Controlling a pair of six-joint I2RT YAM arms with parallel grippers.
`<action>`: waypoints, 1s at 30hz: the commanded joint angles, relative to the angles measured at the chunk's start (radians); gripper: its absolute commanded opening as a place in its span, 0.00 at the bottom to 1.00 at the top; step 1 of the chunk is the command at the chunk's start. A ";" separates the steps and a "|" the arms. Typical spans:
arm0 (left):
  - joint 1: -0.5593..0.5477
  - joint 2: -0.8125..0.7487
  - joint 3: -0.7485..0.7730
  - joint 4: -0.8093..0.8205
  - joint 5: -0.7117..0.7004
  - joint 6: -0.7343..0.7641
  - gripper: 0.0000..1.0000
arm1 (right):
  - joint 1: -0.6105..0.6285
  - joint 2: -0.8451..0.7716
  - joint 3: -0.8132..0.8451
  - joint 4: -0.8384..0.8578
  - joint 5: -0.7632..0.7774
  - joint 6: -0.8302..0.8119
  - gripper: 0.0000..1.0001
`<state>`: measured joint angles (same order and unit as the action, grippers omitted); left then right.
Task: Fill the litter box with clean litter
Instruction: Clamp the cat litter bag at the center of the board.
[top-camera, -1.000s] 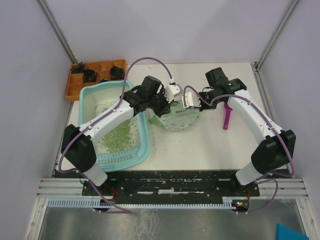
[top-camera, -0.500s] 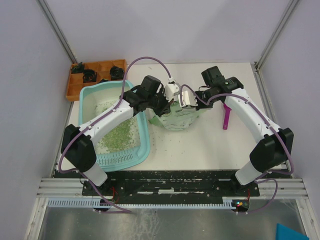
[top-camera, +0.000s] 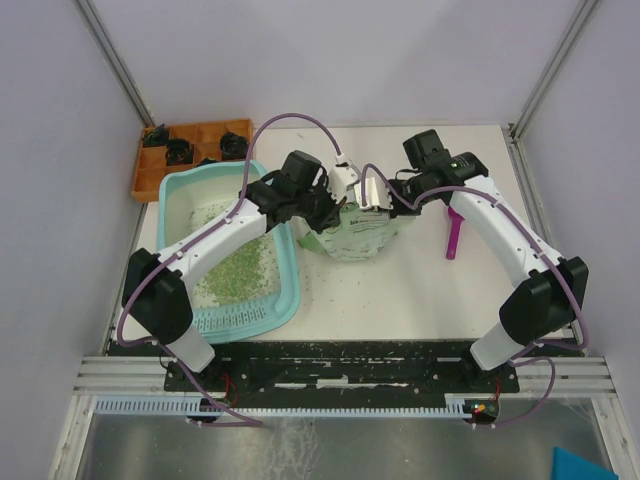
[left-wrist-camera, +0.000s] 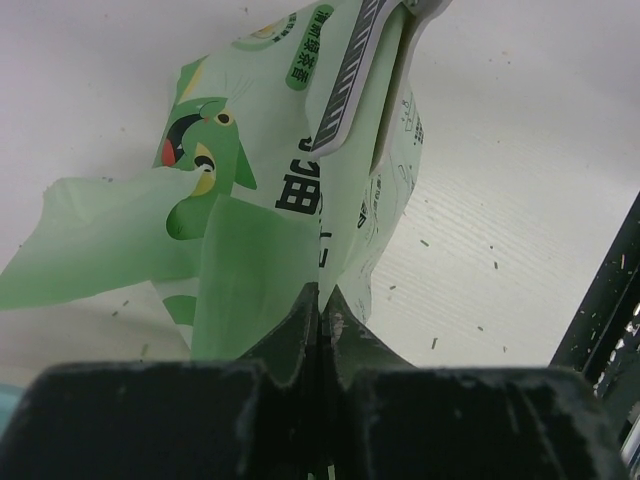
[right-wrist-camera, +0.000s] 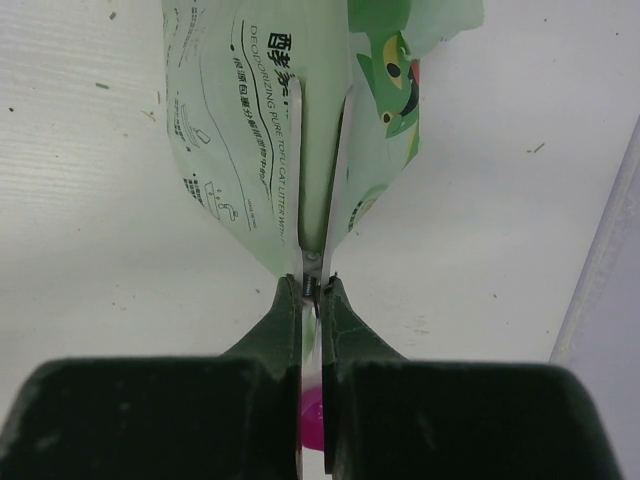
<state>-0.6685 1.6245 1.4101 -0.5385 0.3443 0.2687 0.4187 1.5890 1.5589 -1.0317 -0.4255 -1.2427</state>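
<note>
White tabletop (top-camera: 420, 290) spreads near the bag (top-camera: 355, 238), its top clamped by left gripper (left-wrist-camera: 320, 300), right gripper (right-wrist-camera: 312, 285) holding a bag clip at it, litter box (top-camera: 292, 290) just left.

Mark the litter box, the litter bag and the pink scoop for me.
litter box (top-camera: 240, 322), top view, grate strip at its near end
litter bag (top-camera: 355, 238), top view, printed front
scoop (top-camera: 454, 236), top view, its exposed middle

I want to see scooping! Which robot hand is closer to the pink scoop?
Right. The right gripper pinches a bag clip on the side facing the pink scoop; the left gripper pinches the bag's other side, next to the litter box.
</note>
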 joint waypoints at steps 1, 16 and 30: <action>-0.016 -0.022 0.021 0.071 0.054 -0.019 0.03 | 0.020 0.002 -0.009 0.080 -0.132 0.031 0.02; -0.016 -0.031 0.015 0.066 0.047 -0.031 0.03 | 0.031 0.038 -0.008 0.132 -0.184 0.080 0.02; -0.015 -0.031 0.025 0.052 0.038 -0.029 0.03 | 0.033 0.052 -0.103 0.215 -0.156 0.069 0.02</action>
<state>-0.6594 1.6245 1.4101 -0.5552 0.3130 0.2321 0.4187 1.6043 1.4803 -0.8749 -0.5194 -1.2060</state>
